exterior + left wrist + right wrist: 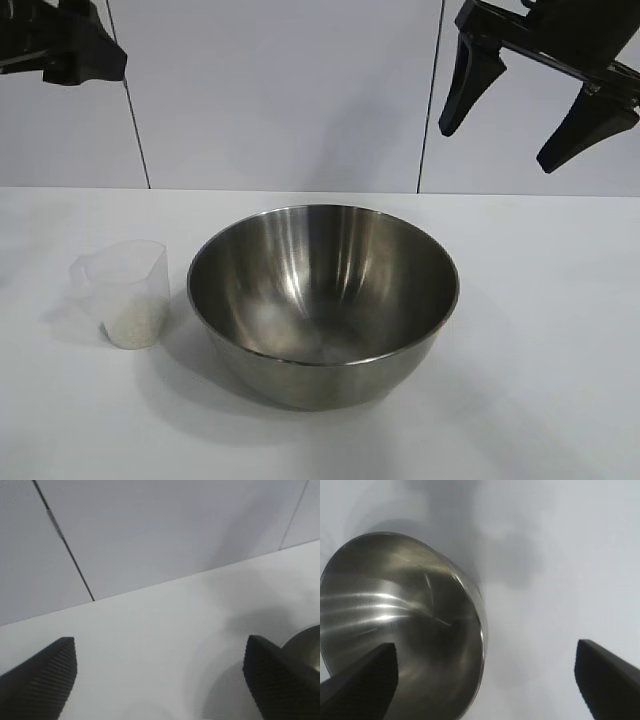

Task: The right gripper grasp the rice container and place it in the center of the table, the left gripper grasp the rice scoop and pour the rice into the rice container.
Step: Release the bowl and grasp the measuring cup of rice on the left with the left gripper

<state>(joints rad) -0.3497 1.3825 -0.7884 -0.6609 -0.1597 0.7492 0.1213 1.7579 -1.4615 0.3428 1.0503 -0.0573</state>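
The rice container point(322, 300), a big shiny steel bowl, stands empty at the middle of the white table point(540, 360). The rice scoop point(125, 292), a small clear plastic cup, stands just left of it with white rice point(133, 324) in its bottom. My right gripper point(535, 112) hangs open and empty high above the table's right, clear of the bowl; its wrist view shows the bowl point(395, 615) below one finger. My left gripper point(70, 45) is high at the upper left; its wrist view shows both fingers wide apart with nothing between them and the bowl's rim point(302, 639) at the edge.
A pale panelled wall point(280, 90) stands behind the table's far edge. Bare tabletop lies right of the bowl and in front of it.
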